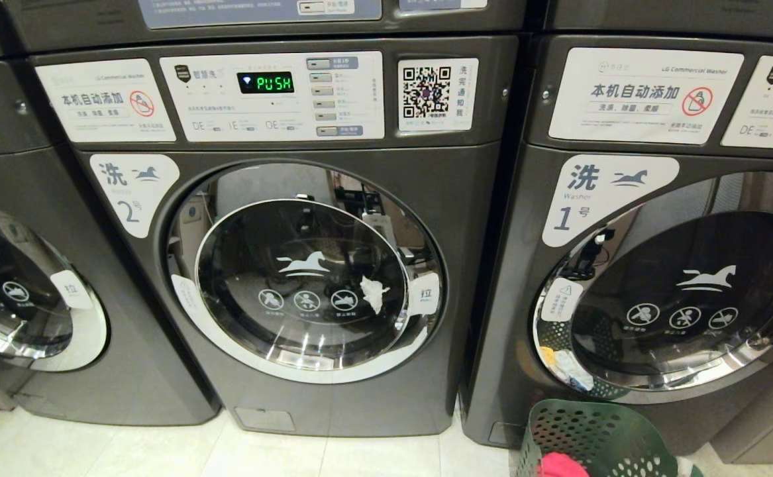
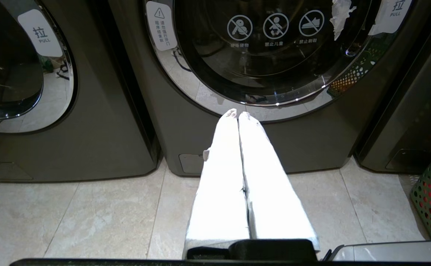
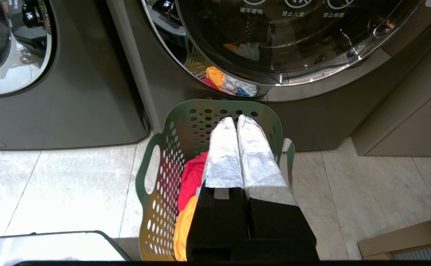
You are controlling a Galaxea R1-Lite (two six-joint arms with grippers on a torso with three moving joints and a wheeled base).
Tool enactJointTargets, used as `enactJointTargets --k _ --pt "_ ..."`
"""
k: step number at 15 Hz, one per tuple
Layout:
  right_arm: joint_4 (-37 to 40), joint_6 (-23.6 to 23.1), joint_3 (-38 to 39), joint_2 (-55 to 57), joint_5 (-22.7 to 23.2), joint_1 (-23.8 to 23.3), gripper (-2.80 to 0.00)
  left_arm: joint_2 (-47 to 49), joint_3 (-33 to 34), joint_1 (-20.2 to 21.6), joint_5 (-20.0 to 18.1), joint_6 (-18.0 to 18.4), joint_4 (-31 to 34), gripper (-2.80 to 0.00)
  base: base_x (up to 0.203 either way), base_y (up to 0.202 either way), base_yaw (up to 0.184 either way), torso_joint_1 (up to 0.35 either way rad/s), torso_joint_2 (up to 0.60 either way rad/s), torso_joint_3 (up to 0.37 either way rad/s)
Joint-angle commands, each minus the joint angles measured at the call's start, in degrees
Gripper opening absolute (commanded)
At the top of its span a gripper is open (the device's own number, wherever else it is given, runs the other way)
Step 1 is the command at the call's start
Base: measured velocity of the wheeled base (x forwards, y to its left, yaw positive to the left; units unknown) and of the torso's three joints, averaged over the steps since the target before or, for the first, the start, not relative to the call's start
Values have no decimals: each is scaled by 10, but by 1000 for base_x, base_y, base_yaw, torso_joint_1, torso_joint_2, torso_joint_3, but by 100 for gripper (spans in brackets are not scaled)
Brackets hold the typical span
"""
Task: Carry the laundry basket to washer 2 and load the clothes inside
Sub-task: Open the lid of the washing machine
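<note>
We're parked on a pale tiled floor (image 1: 161,454) in a laundromat, facing a row of dark grey front-loaders.

Starting with our left gripper (image 2: 237,113): its white-wrapped fingers (image 2: 219,177) are pressed flat together with nothing between them, hanging low over the tiles and aimed at the bottom of the chrome door ring of washer 2 (image 2: 208,125). It's near the machine but not touching it.

Our right gripper (image 3: 236,120) is the same deal, fingers (image 3: 254,155) closed tight on nothing. It hovers right above the laundry basket (image 3: 156,192), the small green perforated one with loop handles, but has no hold of it. The clothes (image 3: 191,177) are sitting inside: a red-pink piece on top of a yellow-orange one, bunched against the basket's wall.

Moving outward, the basket stands on the floor directly in front of the washer labelled 1 (image 1: 624,265), just beside its base panel, and you can see it and the clothes mirrored in that door's chrome rim. In the head view only the basket's far part and a bit of the red-pink piece poke in at the bottom, to the right of washer 2.

Washer 2 is the middle machine, its door shut, white "2" sticker with the horse logo at the upper left, green "PUSH" display (image 1: 265,83) lit on the panel, a QR code sticker (image 1: 426,91) next to it, and a torn white scrap (image 1: 373,293) stuck on the glass. A third grey washer (image 1: 22,278) sits further left, its number out of sight.
</note>
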Motion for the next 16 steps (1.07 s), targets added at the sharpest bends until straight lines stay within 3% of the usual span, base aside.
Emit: enactJointTargets --k 1,16 --pt "0 -4 19 1 2 0 -280 1 0 0 0 -1 0 -280 0 0 0 0 0 0" --pt "0 1 19 1 0 0 -280 1 1 0 -1 -2 0 -280 0 0 0 0 0 0"
